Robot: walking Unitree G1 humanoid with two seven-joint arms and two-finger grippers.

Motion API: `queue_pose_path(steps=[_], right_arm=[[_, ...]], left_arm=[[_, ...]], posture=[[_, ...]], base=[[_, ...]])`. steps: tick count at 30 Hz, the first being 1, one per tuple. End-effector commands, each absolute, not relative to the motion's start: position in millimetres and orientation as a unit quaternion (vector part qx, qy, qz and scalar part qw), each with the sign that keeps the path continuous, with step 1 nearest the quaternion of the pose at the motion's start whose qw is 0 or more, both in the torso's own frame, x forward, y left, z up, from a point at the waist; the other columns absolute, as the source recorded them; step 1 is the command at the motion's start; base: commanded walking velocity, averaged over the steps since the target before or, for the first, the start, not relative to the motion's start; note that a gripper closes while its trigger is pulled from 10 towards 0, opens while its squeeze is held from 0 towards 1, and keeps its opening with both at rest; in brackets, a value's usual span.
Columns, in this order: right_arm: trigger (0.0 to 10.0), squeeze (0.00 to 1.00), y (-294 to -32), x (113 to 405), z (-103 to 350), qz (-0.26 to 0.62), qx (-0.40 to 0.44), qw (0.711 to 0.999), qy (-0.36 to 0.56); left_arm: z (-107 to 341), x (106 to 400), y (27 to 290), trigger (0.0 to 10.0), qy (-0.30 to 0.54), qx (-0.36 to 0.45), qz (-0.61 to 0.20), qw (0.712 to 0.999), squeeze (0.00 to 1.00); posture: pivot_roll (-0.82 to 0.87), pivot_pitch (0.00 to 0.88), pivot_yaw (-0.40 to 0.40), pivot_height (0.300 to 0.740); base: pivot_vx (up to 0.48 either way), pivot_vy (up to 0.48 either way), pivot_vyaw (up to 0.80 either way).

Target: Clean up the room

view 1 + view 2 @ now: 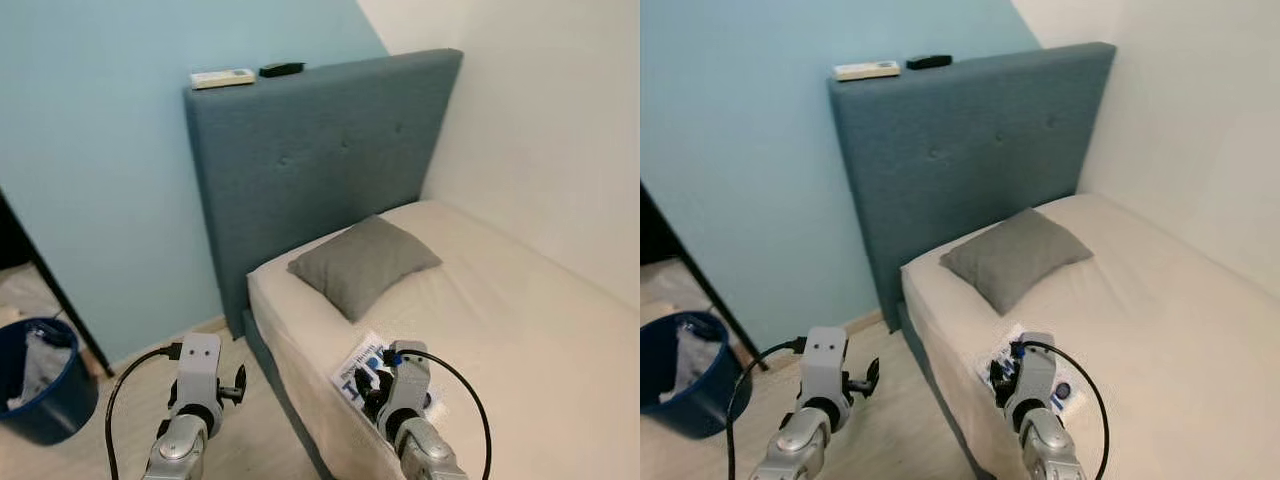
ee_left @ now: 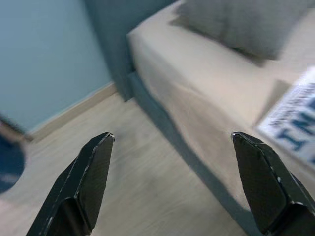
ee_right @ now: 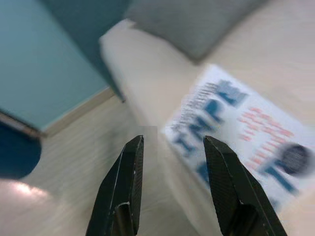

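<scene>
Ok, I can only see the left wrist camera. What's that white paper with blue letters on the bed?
Observer: A white leaflet with blue print, flat at the edge of the beige mattress. The right gripper hovers at it, open.
Operator: Is anything on top of the bed's tall end?
Observer: Yes. A white remote control and a small black object lie on the grey-blue padded headboard.
Operator: What's the blue blur by the floor?
Observer: A dark blue round bin with pale crumpled stuff inside.

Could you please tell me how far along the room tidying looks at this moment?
Early. Done: the grey pillow lies neatly on the bed. In hand: nothing; the right gripper hovers open near the blue-printed booklet at the mattress edge. Left: collecting the booklet; the left gripper is open over the floor.
</scene>
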State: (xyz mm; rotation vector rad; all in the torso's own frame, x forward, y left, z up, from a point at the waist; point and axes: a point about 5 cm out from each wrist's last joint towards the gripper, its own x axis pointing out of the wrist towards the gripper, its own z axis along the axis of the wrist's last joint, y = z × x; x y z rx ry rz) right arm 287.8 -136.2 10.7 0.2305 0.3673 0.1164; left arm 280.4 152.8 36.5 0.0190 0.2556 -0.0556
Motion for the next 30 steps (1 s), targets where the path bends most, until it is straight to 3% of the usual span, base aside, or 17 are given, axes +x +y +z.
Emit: queue_pose_path(steps=[1, 30], right_arm=[[10.0, 0.00, -137.6, 284.2, 6.7, 0.051, 0.127, 0.972, 0.193], [10.0, 0.00, -137.7, 283.8, 5.8, 0.061, 0.114, 0.970, 0.204]], left_arm=[[35.0, 279.7, 149.5, 10.0, 0.131, 0.014, -0.037, 0.991, 0.00], [35.1, 278.8, 159.1, 10.0, 0.126, 0.014, -0.040, 0.991, 0.00]], posture=[[-0.04, 0.093, -0.047, 0.740], [-0.03, 0.085, -0.059, 0.740]], base=[[0.000, 0.000, -0.80], [0.000, 0.000, -0.80]])
